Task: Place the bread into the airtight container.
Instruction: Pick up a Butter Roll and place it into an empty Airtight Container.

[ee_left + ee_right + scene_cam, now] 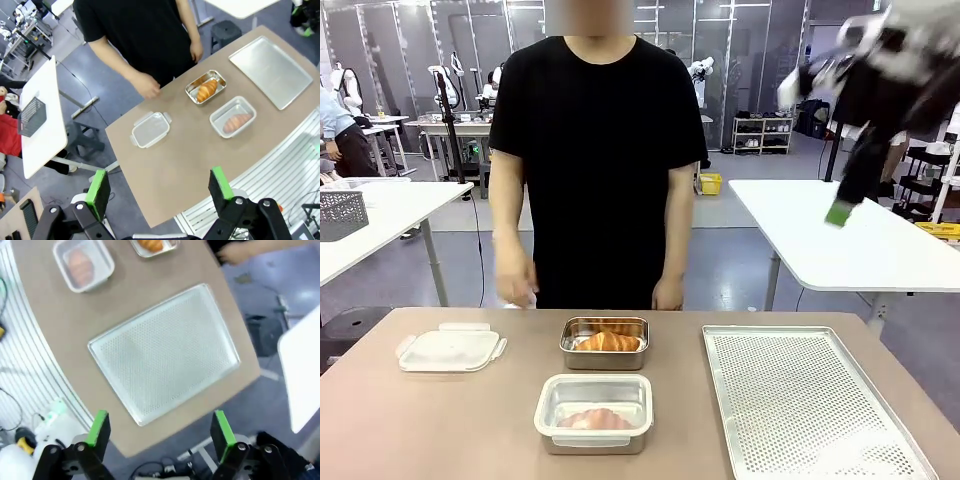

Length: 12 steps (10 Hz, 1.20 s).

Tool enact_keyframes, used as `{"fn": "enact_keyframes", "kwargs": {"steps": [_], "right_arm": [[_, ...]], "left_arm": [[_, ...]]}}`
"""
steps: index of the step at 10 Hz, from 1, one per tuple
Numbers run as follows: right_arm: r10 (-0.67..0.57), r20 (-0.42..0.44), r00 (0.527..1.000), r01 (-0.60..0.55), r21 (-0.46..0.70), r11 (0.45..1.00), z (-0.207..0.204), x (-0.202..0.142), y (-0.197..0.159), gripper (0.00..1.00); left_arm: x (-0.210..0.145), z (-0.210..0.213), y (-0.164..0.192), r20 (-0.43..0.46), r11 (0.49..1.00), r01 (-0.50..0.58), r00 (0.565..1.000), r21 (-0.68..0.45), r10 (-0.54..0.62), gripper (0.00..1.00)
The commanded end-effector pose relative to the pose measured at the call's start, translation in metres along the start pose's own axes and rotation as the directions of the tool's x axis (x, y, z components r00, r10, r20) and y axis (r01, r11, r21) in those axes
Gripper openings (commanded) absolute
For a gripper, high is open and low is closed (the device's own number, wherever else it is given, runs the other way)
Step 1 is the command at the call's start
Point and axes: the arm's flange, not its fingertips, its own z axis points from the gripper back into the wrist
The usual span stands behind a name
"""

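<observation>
A golden croissant-shaped bread (608,341) (206,90) lies in an open metal tin (566,348) mid-table. In front of it stands the airtight container (546,402) (216,119) (107,268), lidded, with a paler bread (594,419) (79,265) inside. The open tin's clear lid (451,349) (150,130) lies flat at the left. My left gripper (159,189) hangs open high above the table's near edge, holding nothing. My right gripper (160,432) is open and empty, high over the table's right end; in the front view it is a blur (840,208) at the upper right.
A perforated metal tray (810,400) (165,352) (270,70) covers the table's right side. A person in a black shirt stands at the far edge, with one hand (516,280) above the table and the other (668,294) by the tin. White tables stand behind.
</observation>
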Motion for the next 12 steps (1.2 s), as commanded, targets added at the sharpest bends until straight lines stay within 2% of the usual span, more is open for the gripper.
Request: {"fn": "enact_keyframes", "kwargs": {"steps": [1,2,3,4,6,10,12], "right_arm": [[-0.054,0.059,0.997,0.061,-0.13,0.99,0.064,-0.011,0.026,1.0],[-0.048,0.096,0.994,0.065,-0.181,0.981,0.103,-0.017,0.039,1.0],[-0.041,0.077,0.996,0.057,-0.214,0.975,0.133,-0.022,0.05,1.0],[-0.038,0.15,0.988,0.073,-0.24,0.968,0.165,-0.027,0.057,1.0],[-0.086,0.231,0.969,0.145,-0.253,0.957,0.206,-0.041,0.054,1.0],[-0.187,0.329,0.926,0.253,-0.171,0.952,0.248,-0.048,0.056,1.0],[-0.245,0.33,0.912,0.299,-0.127,0.946,0.25,-0.058,0.054,1.0]], "left_arm": [[-0.003,0.009,-0.005,0.022,1.0,0.002,1.0,-0.001,-0.002,1.0],[-0.003,0.009,-0.005,0.022,1.0,0.002,1.0,-0.001,-0.002,1.0],[-0.003,0.009,-0.005,0.022,1.0,0.002,1.0,-0.001,-0.002,1.0],[-0.003,0.009,-0.005,0.022,1.0,0.002,1.0,-0.001,-0.002,1.0],[-0.003,0.009,-0.005,0.022,1.0,0.002,1.0,-0.001,-0.002,1.0],[-0.003,0.009,-0.005,0.022,1.0,0.002,1.0,-0.001,-0.002,1.0],[-0.003,0.009,-0.005,0.022,1.0,0.002,1.0,-0.001,-0.002,1.0]]}}
